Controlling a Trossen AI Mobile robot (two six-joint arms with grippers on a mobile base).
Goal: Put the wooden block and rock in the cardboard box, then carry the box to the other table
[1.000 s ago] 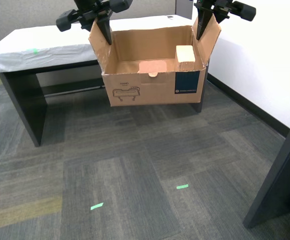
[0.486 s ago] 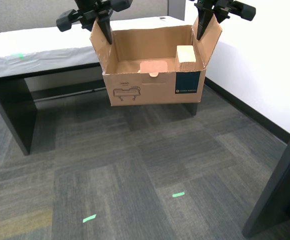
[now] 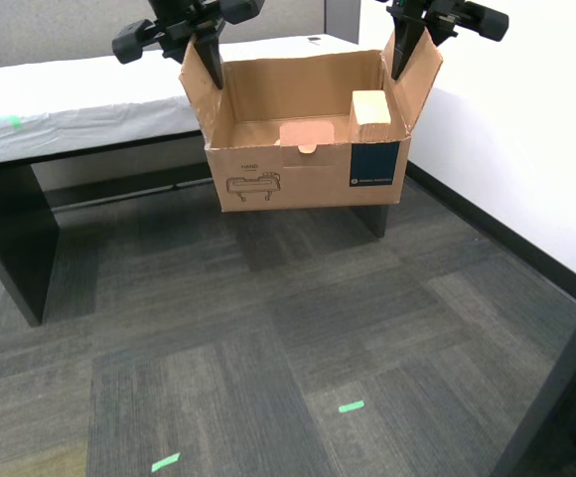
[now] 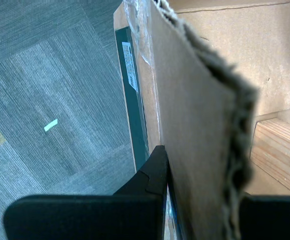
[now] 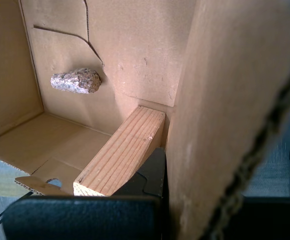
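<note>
Cardboard box (image 3: 308, 139): brown corrugated, open top, side flaps up, teal label and black line drawing on front; hangs above the carpet, level. Wooden block (image 5: 122, 150): pale, grained, inside by one end wall. Rock (image 5: 76, 80): speckled, lumpy, on box floor, apart from block. Other table (image 3: 79, 99): whitish sheet, behind box.

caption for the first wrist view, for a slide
Wooden block and rock inside the cardboard box, flap pinched by my first gripper.

1. Office-type room.
2. Grey carpet tiles (image 3: 268, 328) with green tape marks (image 3: 351, 406).
3. Plain white wall (image 3: 526, 129) with dark baseboard (image 3: 497, 234).
4. Dark-legged table (image 3: 79, 94), grey partition panel (image 3: 50, 35) behind.
</note>
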